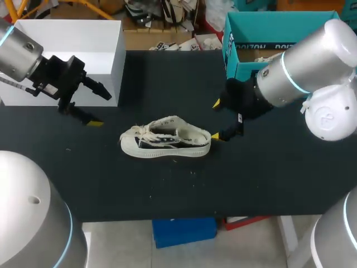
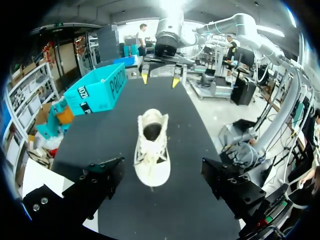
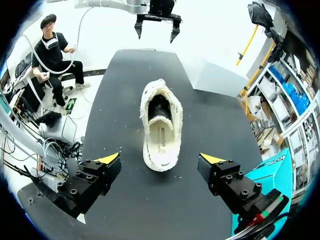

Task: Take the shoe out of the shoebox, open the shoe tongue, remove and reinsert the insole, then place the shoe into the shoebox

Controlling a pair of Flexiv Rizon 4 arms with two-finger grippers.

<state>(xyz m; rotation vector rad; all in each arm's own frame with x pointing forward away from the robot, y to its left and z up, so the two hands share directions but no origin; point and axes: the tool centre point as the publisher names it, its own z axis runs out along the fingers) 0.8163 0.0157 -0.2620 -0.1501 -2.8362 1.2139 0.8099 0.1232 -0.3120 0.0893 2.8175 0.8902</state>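
1. Fingers on both my grippers stand wide apart and hold nothing in the head view. My left gripper (image 1: 99, 107) hangs off the toe end of the canvas shoe (image 1: 166, 144), and my right gripper (image 1: 216, 119) is just beside its heel. The shoe sits on its sole on the black table (image 1: 268, 178), out of the teal shoebox (image 1: 268, 39) at the far right edge.

2. From the left wrist, my left gripper's fingers (image 2: 100, 185) are spread wide. The toe of the shoe (image 2: 151, 150) lies ahead and between them, touching neither. Loose laces (image 2: 150, 159) lie over the front. I judge the shoe light and its canvas upper soft, so a pinch there would buckle it. The rubber sole band looks like the stiff part, and gripping across it should steady the shoe.

3. From the right wrist, my right gripper's yellow tips (image 3: 112, 159) are also wide apart, with the heel opening facing me. The insole (image 3: 162, 139) lies flat inside, under a frayed collar (image 3: 161, 86). It looks thin and bendy, so I would pinch its heel edge to peel it out. A shoe this light may slide on the table unless my left gripper braces it.
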